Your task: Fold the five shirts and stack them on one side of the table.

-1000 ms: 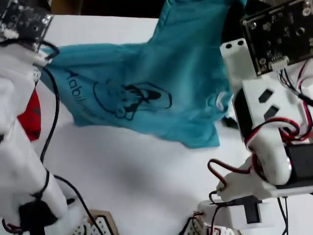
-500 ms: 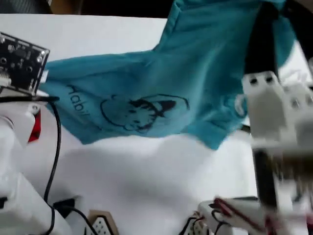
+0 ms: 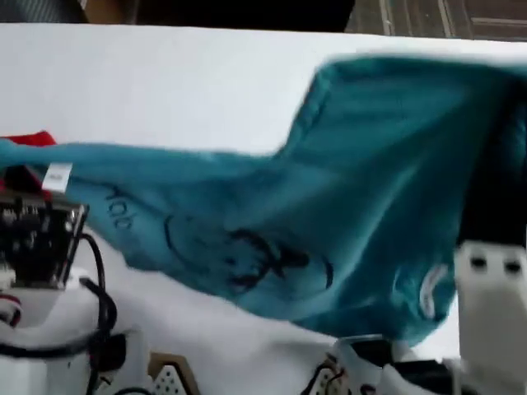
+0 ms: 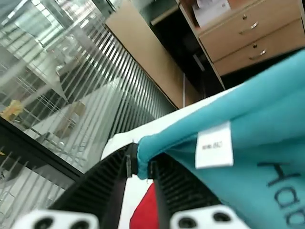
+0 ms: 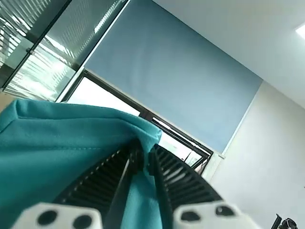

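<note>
Now the left hand (image 4: 140, 164) and right hand (image 5: 141, 160) both clench one teal shirt (image 3: 362, 189), near one red cloth (image 3: 29, 138).

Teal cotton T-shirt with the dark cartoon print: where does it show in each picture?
High view: teal cotton T-shirt stretched over the white table.
Left wrist view: its corner pinched in the left gripper.
Right wrist view: its edge pinched in the right gripper.
Shared landmark: white tag beside the left-held corner.
</note>
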Tool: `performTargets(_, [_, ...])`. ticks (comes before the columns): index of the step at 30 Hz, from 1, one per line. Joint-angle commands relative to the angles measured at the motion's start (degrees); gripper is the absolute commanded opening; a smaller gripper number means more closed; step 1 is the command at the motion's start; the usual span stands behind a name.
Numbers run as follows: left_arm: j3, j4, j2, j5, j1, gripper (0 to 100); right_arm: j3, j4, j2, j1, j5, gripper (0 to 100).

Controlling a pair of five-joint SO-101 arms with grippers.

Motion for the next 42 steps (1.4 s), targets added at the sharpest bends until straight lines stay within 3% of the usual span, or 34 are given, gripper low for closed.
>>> performTargets(1, [0.0,1.0,-3.0,0.7,0.0,3,0.0,5.0,-3.9,0.1,-1.2,2.1])
performTargets(7, [1.3,2.2,-7.1,2.7,-0.1,3,1.1,8.4,-5.8,0.1,-1.8,2.1])
performTargets(13, [17.4,0.0,-7.6,-1.0,-1.1,3,9.7,6.5,-1.9,-0.2,-6.5,2.1])
performTargets(21, [41.4,-21.7,-7.5,-1.8,-3.5,3,22.0,-1.3,7.7,-0.4,-7.6,2.2])
performTargets(28, [51.0,-38.1,-4.0,-1.8,-2.5,3,31.3,-9.1,17.5,-0.3,-9.9,2.2])
performTargets(34, [44.6,-43.2,16.0,-1.8,-1.2,3,33.4,-16.6,26.8,-0.2,-10.0,2.2])
performTargets(42, [16.2,-35.8,46.3,-1.8,0.9,3,33.4,-21.8,38.1,0.4,-9.6,2.2])
